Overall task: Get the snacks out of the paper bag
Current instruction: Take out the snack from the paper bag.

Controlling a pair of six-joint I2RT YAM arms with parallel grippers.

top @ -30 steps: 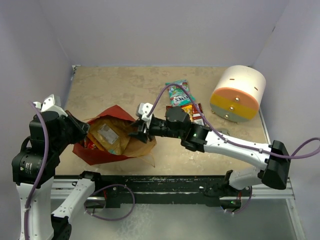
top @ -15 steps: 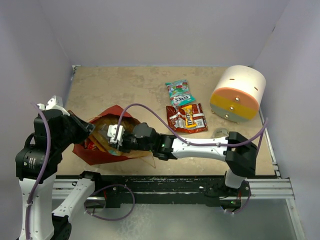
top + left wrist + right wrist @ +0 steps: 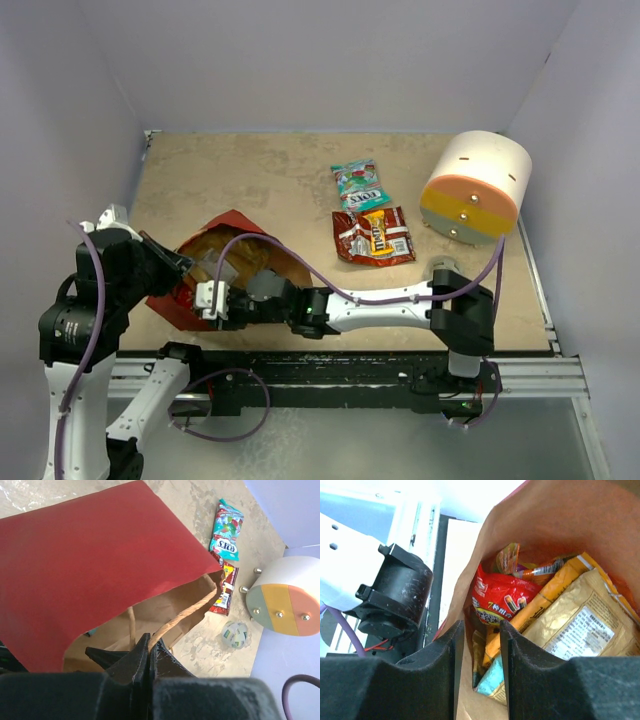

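The paper bag (image 3: 228, 224), red outside and brown inside, lies on its side at the left with its mouth held up. My left gripper (image 3: 148, 647) is shut on its string handle (image 3: 186, 614). My right gripper (image 3: 212, 300) reaches deep into the bag, jaws open with a narrow gap and nothing pinched (image 3: 481, 630). Past its fingertips lie a red snack packet (image 3: 502, 597), a gold-orange one (image 3: 575, 615) and a teal one (image 3: 493, 677). The bag's side wall runs along its left finger. Two snacks lie on the table: a teal pack (image 3: 358, 185) and a red-brown pack (image 3: 375, 237).
A white cylinder (image 3: 475, 187) with an orange and yellow band stands at the back right. A small clear tape roll (image 3: 235, 633) lies in front of it, mostly hidden by my right arm in the top view. Purple walls close off the back and sides.
My right gripper has gone from the bag's right rim leftward, deep into the bag, the arm stretching low across the table. The left gripper stays shut on the handle and has drifted slightly nearer.
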